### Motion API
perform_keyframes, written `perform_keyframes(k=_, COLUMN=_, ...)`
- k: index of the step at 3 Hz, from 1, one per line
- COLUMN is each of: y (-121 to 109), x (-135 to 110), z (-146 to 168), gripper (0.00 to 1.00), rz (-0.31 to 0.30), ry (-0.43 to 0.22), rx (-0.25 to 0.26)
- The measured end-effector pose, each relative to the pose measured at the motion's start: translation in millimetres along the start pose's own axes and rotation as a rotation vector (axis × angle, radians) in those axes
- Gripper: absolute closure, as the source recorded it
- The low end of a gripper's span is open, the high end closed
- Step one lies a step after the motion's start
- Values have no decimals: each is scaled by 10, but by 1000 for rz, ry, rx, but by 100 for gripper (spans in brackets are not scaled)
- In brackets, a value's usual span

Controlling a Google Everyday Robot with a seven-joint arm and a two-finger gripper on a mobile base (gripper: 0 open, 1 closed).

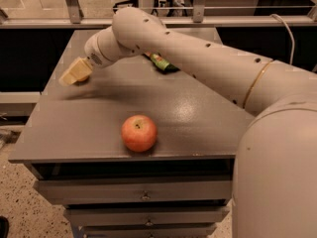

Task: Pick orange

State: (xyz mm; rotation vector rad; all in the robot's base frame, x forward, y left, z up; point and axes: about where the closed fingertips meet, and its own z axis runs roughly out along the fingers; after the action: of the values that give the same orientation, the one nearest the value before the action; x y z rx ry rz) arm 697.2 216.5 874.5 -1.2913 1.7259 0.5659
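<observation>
Reaching across the gray bench [198, 118] from the right, the white arm [198, 53] puts its tan pincer [74, 73] over the bench's far-left edge, tip angled left and down. Can't tell if it's wide, narrow or holding anything. The orange barely shows from this angle. A red-orange apple [139, 133] sits near the front edge, and a green packet [161, 62] lies toward the back, partly behind the arm.

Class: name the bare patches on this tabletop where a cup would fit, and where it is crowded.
Free: the front right of the table, beside the apple; also the stretch between the apple and the gripper at the left edge. Crowded: the back, where the arm crosses above the green packet.
</observation>
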Motion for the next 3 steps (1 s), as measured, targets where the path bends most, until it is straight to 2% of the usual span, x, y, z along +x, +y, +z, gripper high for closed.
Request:
perform_keyframes(k=1, y=76, x=45, z=201, gripper=3, rz=0, ry=-3, rx=-25)
perform_keyframes(k=2, y=111, x=96, z=285, gripper=26, rz=8, ry=2, rx=-38)
perform_keyframes(k=3, y=70, x=162, z=241, gripper=57, rz=24, ry=-4, rx=-25)
